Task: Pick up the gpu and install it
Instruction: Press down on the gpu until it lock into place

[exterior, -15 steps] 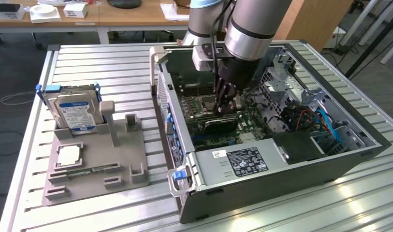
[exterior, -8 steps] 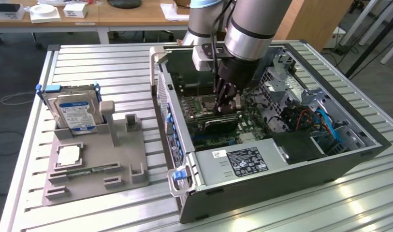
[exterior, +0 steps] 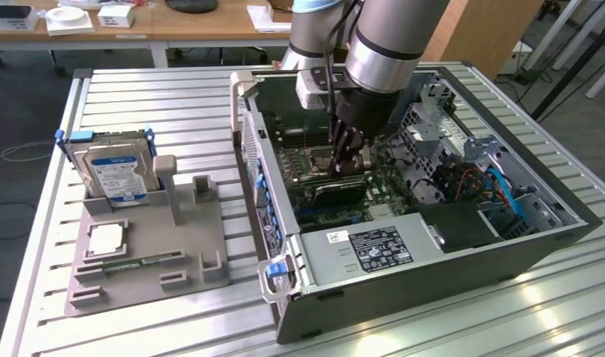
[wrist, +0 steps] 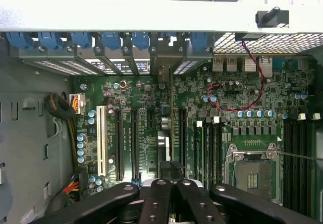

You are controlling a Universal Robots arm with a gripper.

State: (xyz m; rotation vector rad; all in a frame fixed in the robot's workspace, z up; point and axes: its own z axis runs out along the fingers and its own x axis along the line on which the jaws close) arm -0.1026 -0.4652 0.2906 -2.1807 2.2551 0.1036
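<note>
The gpu [exterior: 334, 187], a thin dark card, stands on edge low over the motherboard [exterior: 312, 160] inside the open computer case [exterior: 501, 260]. My gripper [exterior: 350, 160] reaches down into the case right above the card and is shut on its upper edge. In the wrist view the gpu [wrist: 169, 133] appears edge-on as a narrow dark strip running from my gripper [wrist: 170, 183] toward the rear slot brackets, along the expansion slots [wrist: 135, 143]. I cannot tell whether it is seated in a slot.
A silver hard drive [exterior: 114, 171] stands in the grey holder [exterior: 183, 253] on the exterior view's left, with a green memory stick [exterior: 133, 262] lying there. The power supply [exterior: 382, 249] and case walls [exterior: 257, 163] hem in the gripper. The CPU socket [wrist: 252, 171] lies beside the slots.
</note>
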